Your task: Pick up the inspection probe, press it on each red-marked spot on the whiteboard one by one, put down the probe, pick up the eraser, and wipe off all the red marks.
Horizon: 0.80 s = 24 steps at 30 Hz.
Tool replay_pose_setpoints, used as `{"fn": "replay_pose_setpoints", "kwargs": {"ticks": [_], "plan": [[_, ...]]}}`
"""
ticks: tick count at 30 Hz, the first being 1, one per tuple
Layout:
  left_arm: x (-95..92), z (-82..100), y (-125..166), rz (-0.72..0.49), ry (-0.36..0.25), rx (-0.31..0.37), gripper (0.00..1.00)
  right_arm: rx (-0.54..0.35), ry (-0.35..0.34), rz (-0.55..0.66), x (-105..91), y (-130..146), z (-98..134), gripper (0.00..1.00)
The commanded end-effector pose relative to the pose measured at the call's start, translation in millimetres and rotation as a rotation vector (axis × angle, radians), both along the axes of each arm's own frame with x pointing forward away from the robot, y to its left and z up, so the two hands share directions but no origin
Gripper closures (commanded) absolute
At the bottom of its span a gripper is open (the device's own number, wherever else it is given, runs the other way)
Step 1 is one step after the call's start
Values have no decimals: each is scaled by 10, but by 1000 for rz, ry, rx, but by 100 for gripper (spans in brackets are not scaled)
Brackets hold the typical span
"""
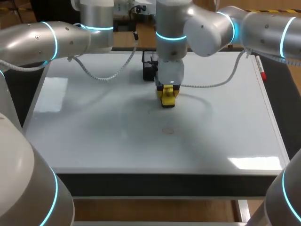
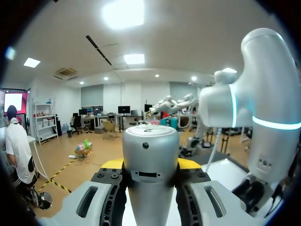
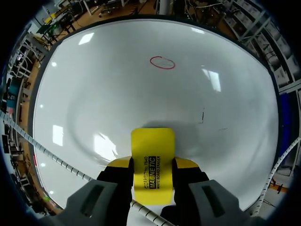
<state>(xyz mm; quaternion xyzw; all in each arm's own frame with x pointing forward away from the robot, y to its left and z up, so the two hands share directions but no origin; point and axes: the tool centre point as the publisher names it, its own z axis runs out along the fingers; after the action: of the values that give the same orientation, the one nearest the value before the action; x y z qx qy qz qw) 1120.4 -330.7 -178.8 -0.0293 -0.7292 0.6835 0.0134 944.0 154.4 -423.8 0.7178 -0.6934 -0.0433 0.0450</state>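
Step in hand, as I read it: the wipe phase. The right claw [image 1: 168, 95] is clenched on the yellow eraser [image 1: 168, 100], with a finger on each side. The pad faces down at the whiteboard [image 1: 94, 132], but I can't tell if it touches. It sits just past board centre, with a black holder [image 1: 149, 68] at its 11 o'clock.

One red mark [image 3: 162, 62] is visible, an oval ring. In the right wrist view it's ahead of the eraser. In the head view it's at the eraser's 6 o'clock, apart from it. There are a few small dark ticks nearer the eraser, colour unclear.

The left claw [image 2: 150, 163] is off the board and pointing out into the room. It's grasping a silver cylinder, which I take to be the probe [image 2: 150, 141], so the probe isn't put down.

Next move calls for:
- Drag the eraser toward 6 o'clock across the ring.
- Keep the pad flat and pressed down.
- Overlap the passes, then check for residue.
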Motion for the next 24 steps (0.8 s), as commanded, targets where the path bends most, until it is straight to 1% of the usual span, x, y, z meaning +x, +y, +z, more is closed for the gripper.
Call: {"fn": "replay_pose_setpoints", "kwargs": {"ticks": [1, 8, 16, 24], "plan": [[7, 16, -2, -2, 1, 3, 100, 0, 1, -11, -27, -107, -9, 100], [7, 16, -2, -2, 1, 3, 100, -15, 6, -62, -91, -309, -22, 100], [7, 16, -2, -2, 1, 3, 100, -33, 12, -126, -211, -595, -34, 100], [7, 16, -2, -2, 1, 3, 100, -38, -2, -168, -279, -769, 30, 100]]}}
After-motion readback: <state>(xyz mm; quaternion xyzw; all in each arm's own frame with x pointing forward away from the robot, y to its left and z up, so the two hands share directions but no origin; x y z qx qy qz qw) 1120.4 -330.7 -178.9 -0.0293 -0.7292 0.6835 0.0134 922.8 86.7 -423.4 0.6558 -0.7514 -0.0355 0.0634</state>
